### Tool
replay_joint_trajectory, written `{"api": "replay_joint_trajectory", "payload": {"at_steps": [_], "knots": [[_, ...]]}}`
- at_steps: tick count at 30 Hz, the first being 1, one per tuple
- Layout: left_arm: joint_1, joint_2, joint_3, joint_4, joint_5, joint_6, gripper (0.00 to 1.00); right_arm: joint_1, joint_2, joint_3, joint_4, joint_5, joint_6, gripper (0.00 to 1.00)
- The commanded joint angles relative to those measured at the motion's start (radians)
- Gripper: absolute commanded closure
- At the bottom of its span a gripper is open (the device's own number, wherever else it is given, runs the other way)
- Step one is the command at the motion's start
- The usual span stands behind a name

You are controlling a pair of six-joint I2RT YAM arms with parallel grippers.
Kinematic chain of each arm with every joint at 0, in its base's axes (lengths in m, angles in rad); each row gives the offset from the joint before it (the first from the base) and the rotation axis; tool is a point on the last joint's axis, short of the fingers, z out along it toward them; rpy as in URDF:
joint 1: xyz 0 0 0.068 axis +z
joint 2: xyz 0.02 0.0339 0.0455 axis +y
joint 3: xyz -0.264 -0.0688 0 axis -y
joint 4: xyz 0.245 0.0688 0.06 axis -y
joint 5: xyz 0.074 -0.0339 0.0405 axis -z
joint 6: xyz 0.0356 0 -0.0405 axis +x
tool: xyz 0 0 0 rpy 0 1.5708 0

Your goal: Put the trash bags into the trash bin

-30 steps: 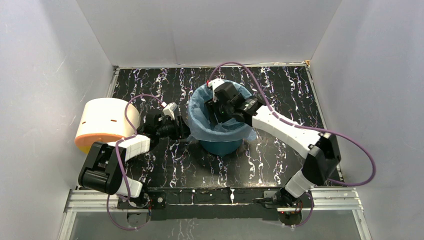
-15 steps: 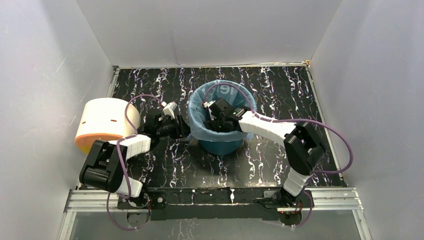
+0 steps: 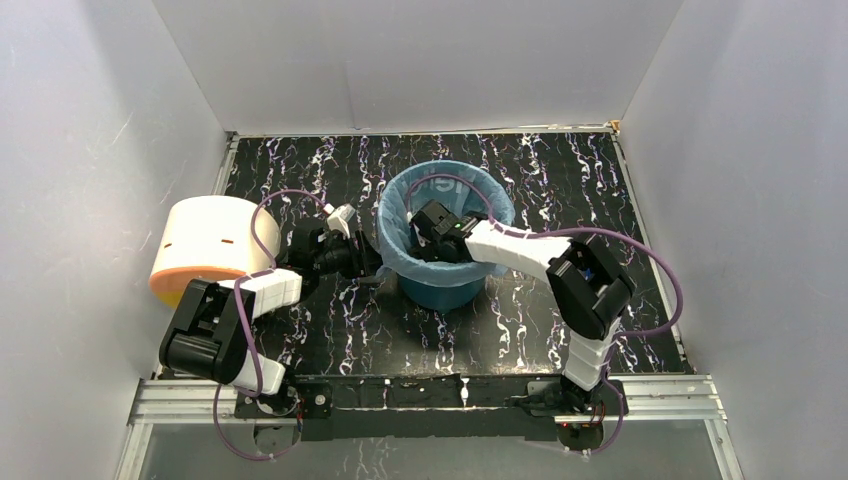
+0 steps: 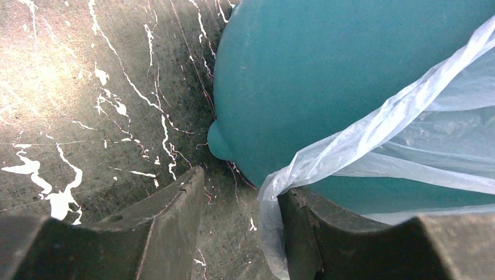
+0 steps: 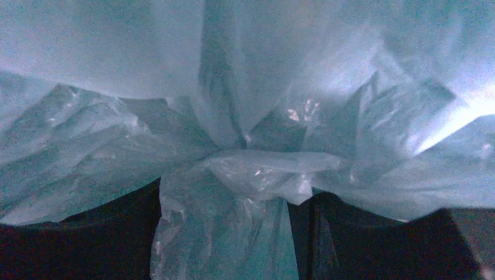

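The teal trash bin point(image 3: 440, 293) stands mid-table. The light-blue trash bag point(image 3: 400, 255) lines it and drapes over its rim. My left gripper point(image 3: 368, 265) is low beside the bin's left wall, open. In the left wrist view the bin point(image 4: 327, 70) is just ahead of it, and a hanging edge of the bag point(image 4: 420, 116) lies against the right finger point(image 4: 327, 233). My right gripper point(image 3: 428, 235) is inside the bin. In the right wrist view its fingers stand apart point(image 5: 233, 233) with a crumpled fold of the bag point(image 5: 245, 87) between them.
A cream cylinder with an orange end point(image 3: 205, 245) lies at the left, close to my left arm. White walls enclose the black marbled table point(image 3: 330, 330) on three sides. Purple cables loop over both arms.
My right gripper has gone down into the bin, and the right arm has folded in closer. The left arm has not moved.
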Motion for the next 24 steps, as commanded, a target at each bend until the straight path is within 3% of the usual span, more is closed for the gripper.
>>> {"api": "replay_joint_trajectory", "payload": {"at_steps": [1,8,14,24], "knots": [[-0.002,-0.037,0.025,-0.038,0.018,0.048,0.53,0.000,0.029,0.035,-0.104,0.046,0.022,0.28],[-0.001,-0.047,0.023,-0.057,0.000,0.057,0.53,-0.001,-0.099,0.142,-0.168,0.053,0.044,0.27],[-0.001,-0.049,0.016,-0.055,0.003,0.056,0.53,0.000,-0.150,0.153,-0.168,-0.030,0.048,0.27],[-0.002,-0.048,0.016,-0.042,0.005,0.047,0.53,0.001,-0.025,0.111,-0.171,-0.155,0.041,0.30]]}}
